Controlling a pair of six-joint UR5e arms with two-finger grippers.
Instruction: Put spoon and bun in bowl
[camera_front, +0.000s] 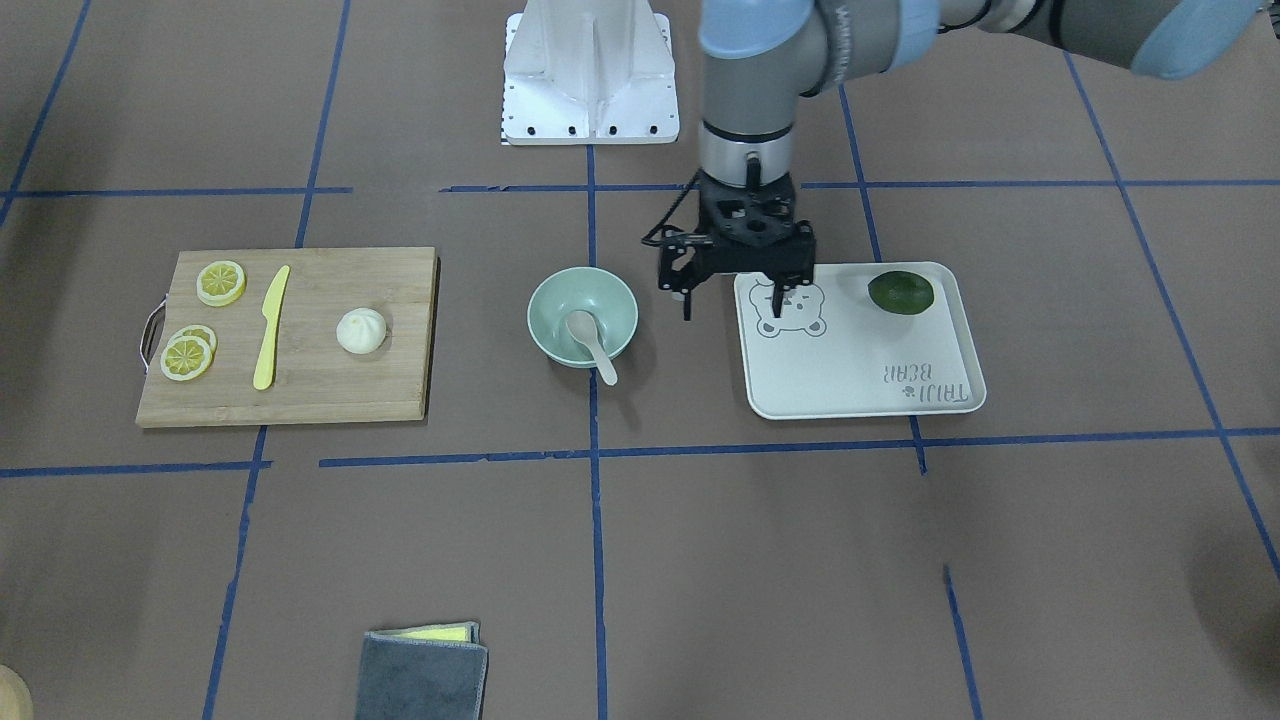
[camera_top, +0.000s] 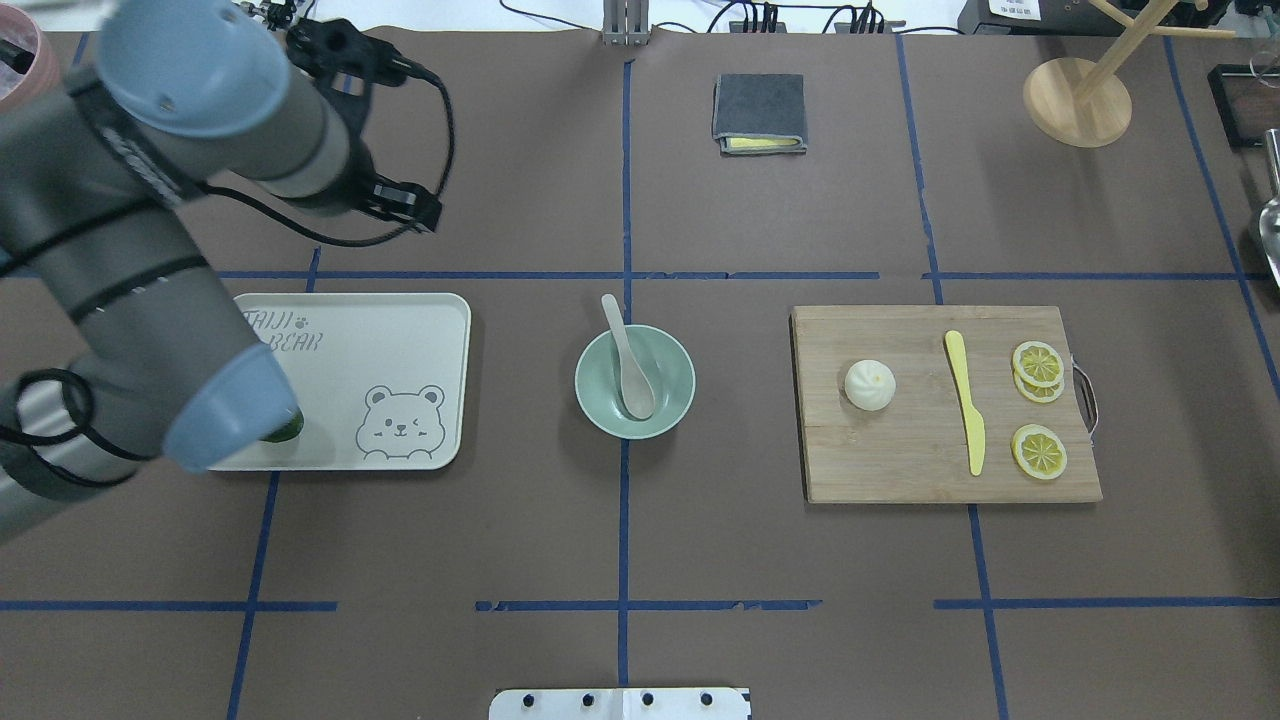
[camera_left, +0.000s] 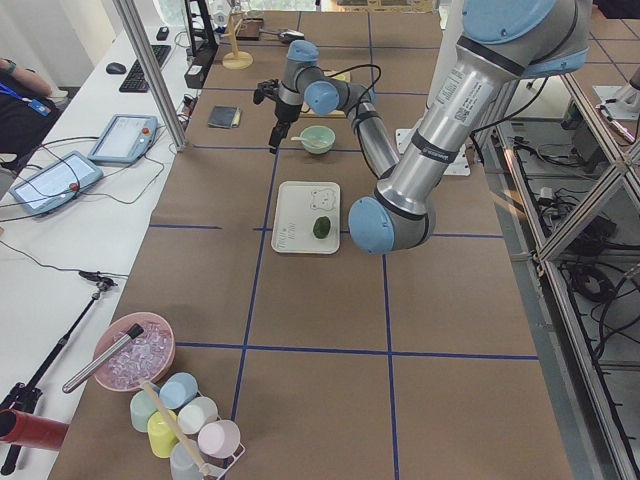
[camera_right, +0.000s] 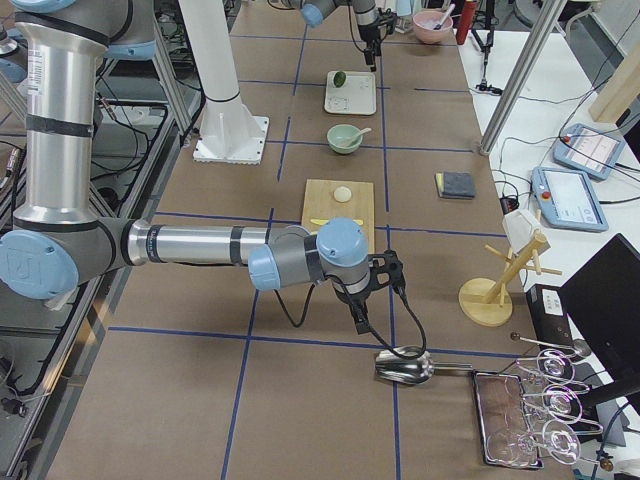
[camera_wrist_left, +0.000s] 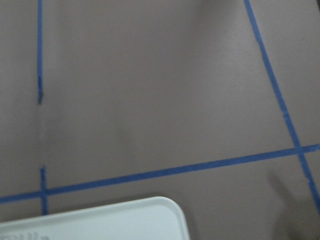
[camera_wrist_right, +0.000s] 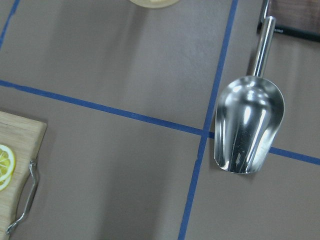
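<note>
We are looking at a mint-green bowl (camera_front: 546, 306), an off-white spoon (camera_front: 592, 342), a white bun (camera_front: 361, 330) with a swirled top, a tan wooden board (camera_front: 390, 285), yellow lemon slices (camera_front: 221, 282) and knife (camera_front: 270, 328), and a white tray (camera_front: 850, 375) carrying a grey bear print (camera_top: 400, 422).

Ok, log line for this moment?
spoon: in bowl | bun: on cutting board | left pincer: open, empty, near tray corner | right pincer: near metal scoop, open, empty

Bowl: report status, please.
Left gripper open, empty, near tray. Right gripper: open, empty. Spoon in bowl; bun on cutting board, uncovered.
</note>
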